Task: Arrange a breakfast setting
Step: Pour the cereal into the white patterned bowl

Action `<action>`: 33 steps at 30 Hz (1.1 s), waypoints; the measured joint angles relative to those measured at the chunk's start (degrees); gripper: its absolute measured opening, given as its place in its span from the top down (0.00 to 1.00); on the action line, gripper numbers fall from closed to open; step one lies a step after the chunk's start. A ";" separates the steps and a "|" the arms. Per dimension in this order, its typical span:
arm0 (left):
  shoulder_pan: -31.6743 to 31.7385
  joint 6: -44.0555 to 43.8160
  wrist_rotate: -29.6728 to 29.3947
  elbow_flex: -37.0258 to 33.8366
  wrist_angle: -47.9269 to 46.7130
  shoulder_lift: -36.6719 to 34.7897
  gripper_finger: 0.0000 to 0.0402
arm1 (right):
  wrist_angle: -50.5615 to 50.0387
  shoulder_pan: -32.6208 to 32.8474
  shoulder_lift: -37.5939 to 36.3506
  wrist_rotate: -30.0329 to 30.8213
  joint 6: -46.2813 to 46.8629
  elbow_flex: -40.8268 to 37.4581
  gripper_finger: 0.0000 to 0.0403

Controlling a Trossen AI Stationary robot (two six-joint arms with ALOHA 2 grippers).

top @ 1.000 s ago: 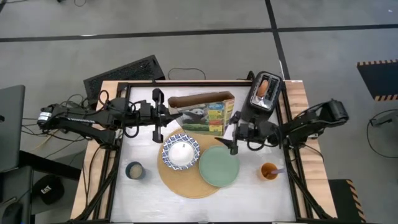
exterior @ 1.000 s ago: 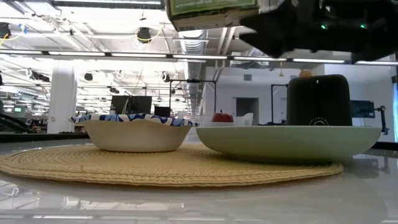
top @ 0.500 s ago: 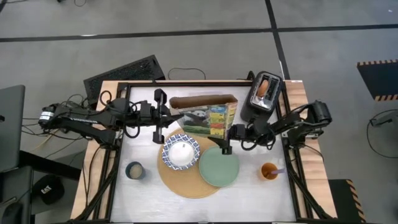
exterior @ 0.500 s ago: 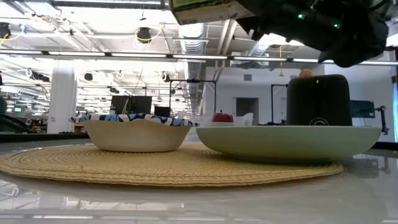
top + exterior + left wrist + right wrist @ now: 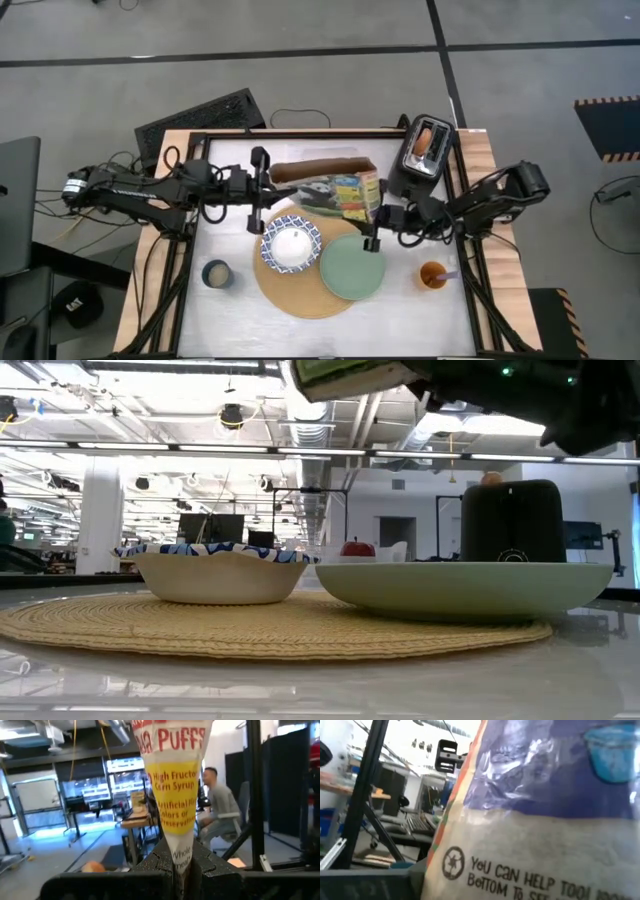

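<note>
Gripping the cereal box (image 5: 330, 186) by one end, the left claw (image 5: 262, 186) held it in the air, its 2 fingers clenched on the narrow edge. The right claw (image 5: 375, 222) sat at the box's other end; I cannot tell whether it gripped. Below, the bowl (image 5: 291, 242) and plate (image 5: 352, 268) rested on the mat (image 5: 300, 292) on the worktop (image 5: 400, 310).

A white-topped table (image 5: 400, 305) with a light wooden edge and a black frame carries a round woven tan mat (image 5: 300, 285) near its middle, a black toaster (image 5: 424, 152) at the far right corner, a small dark cup (image 5: 216, 274) left of the mat and an orange cup (image 5: 432, 275) to the right.
</note>
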 joint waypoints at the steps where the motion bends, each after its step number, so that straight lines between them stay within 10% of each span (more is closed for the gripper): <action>1: 0.00 0.01 -0.87 0.00 -0.47 0.04 0.99 | -1.53 0.01 -1.11 0.39 -0.01 -0.34 0.48; 19: -1.23 -5.64 -6.71 -0.02 -26.82 -6.24 0.48 | -48.30 7.90 -27.46 10.26 5.94 -0.47 0.48; 33: -7.73 -8.63 -8.43 -5.33 -34.85 -7.43 0.48 | -81.29 15.40 -38.51 10.29 21.22 3.67 0.49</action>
